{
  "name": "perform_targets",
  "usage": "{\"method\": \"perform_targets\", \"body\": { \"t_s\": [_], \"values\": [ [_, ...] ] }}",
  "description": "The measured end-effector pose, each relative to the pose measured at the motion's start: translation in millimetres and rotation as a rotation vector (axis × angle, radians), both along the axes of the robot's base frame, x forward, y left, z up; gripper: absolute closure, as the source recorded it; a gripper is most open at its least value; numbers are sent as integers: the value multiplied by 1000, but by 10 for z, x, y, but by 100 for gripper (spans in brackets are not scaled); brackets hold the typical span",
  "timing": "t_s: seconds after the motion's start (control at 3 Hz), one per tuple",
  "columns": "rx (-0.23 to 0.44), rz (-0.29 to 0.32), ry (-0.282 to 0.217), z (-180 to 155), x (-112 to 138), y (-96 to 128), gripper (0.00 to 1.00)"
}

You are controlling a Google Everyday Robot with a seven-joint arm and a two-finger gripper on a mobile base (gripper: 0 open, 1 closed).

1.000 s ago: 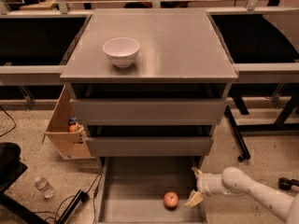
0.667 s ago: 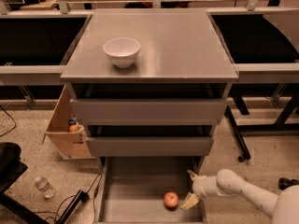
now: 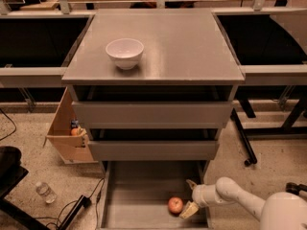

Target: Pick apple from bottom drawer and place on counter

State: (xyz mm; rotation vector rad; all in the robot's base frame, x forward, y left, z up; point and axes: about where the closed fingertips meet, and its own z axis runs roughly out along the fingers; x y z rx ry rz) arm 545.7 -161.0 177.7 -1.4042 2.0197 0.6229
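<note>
Currently the small round red apple with yellowish patches [image 3: 175, 205] lies on the flat floor of the wide, shallow grey bottom drawer [image 3: 134, 198], which is pulled out at the foot of the cabinet; the apple sits towards its front right. The white arm's two-finger end effector [image 3: 187, 198] is inside the drawer just to the apple's right. Its pale fingers are spread wide and grip nothing, and the apple looks just short of the gap between them.

I judge the apple firm, light and smooth-skinned, so it may roll on the bare floor if nudged. The hold should go across its widest middle, with even pressure to avoid bruising.

Above, the large flat matte-grey counter [image 3: 182, 47] carries a white ceramic bowl [image 3: 124, 52] on its left half, so the right half looks the natural spot for the apple. A brown cardboard box [image 3: 62, 135] leans beside the cabinet, and a clear plastic bottle [image 3: 45, 191] lies on the speckled floor.
</note>
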Motion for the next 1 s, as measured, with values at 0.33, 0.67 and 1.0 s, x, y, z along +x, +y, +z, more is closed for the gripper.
{"method": "perform_targets", "body": {
  "t_s": [0.33,0.67,1.0],
  "values": [
    [23,35,31,-261,-40,193,2],
    [38,61,45,-387,-87,342,25],
    [39,61,46,-389,-88,345,48]
  ]
}}
